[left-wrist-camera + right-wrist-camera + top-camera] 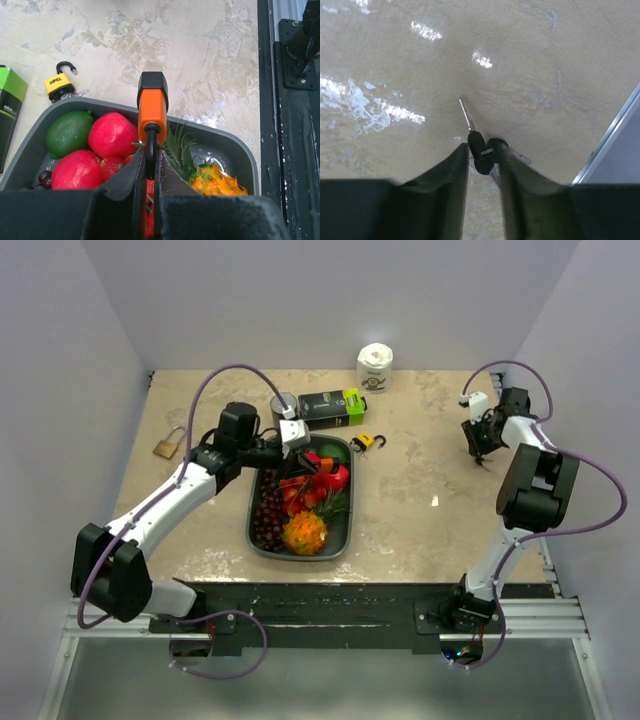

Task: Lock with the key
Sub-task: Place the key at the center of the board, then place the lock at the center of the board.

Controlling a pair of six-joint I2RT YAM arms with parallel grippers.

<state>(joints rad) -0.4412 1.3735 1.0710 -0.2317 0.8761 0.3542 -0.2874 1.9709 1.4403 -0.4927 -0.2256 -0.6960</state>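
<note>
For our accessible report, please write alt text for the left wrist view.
The left claw grips an orange padlock by its shackle above a grey tray of fruit; a yellow padlock lies open on the table beyond.

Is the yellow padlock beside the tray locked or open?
Open: the yellow padlock has its black shackle raised like a hook, one end hanging clear of the body.
</note>
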